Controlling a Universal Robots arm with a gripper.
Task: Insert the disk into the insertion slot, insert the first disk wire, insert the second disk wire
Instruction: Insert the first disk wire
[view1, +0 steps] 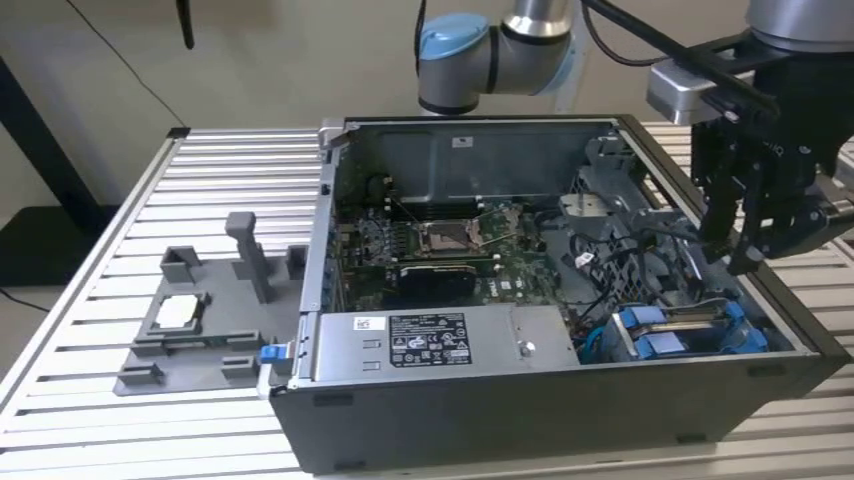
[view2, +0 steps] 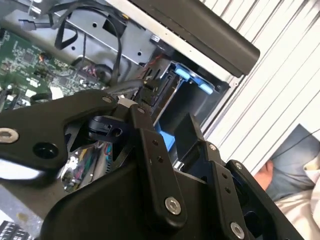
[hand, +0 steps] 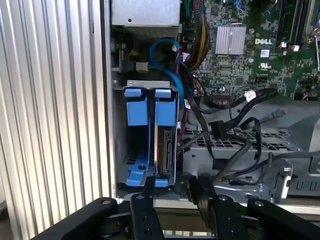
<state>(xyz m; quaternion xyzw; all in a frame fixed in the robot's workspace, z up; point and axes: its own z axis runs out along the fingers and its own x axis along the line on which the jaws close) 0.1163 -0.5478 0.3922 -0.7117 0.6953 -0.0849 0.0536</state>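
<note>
Open computer case on a slatted table; everything below is placed against that case.

My gripper hangs over the case's side wall at the exterior view's right, above the corner that has the blue tabs. The jaws are moderately apart with nothing between them. In the first wrist view my gripper sits just over the case rim, and both fingertips are clear of everything below.

The insertion slot is in that same corner of the case, against the outer wall. The disk is already seated in it on edge, in the compartment farther from the wall. Blue carrier plastic shows at both ends and its connector edge is bare, facing up at me. The compartment next to the wall is open, with a blue tab at its end.

Black cables lie loose inside the case just beside the slot. One connector hangs free, apart from the disk. A blue cable loops past the slot's far end.

The motherboard is on the case floor, mid-case. The silver labelled power-supply box sits along the near wall. A grey fixture holding a small silver chip is outside the case at the exterior view's left.
</note>
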